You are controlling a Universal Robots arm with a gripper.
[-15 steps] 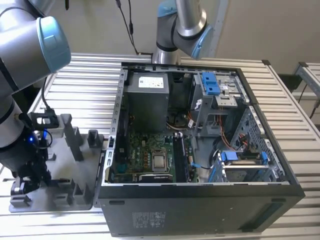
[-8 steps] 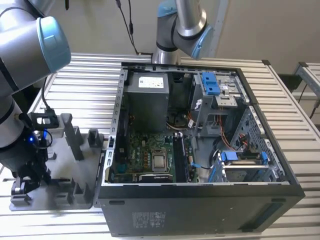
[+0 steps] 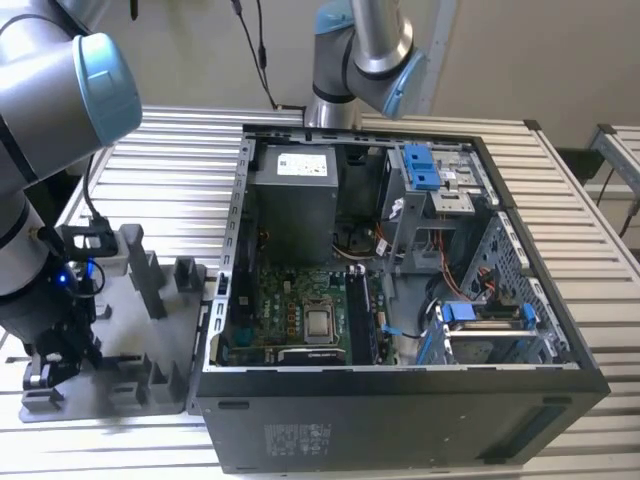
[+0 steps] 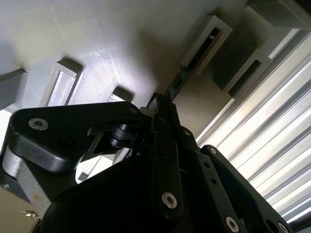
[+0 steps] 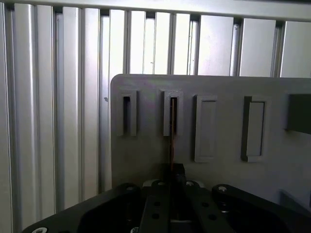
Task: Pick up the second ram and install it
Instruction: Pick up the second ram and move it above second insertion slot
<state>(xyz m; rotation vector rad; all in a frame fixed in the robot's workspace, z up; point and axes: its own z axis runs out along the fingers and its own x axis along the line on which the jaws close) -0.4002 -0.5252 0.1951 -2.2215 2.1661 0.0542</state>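
The exterior view looks down at a slant from well back over the open computer case (image 3: 380,420) and slatted table (image 3: 170,170), while both wrist views sit close behind my gripper (image 5: 172,169), facing the grey fixture plate (image 5: 218,85) that all three views share.

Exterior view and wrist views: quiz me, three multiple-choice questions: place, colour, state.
1. The flat grey fixture plate lies: A. at the exterior view's left of the open black computer case; B. inside it; C. at its right.
2. The plastic drive-cage clips are: A. red; B. blue; C. yellow.
3. The gripper has its jaws: A. wide open; B. closed on a cable; C. closed on the thin dark second ram.
Answers: 1 A, it sits outside the case wall. 2 B, they show blue. 3 C, the first wrist view shows them meeting on it.
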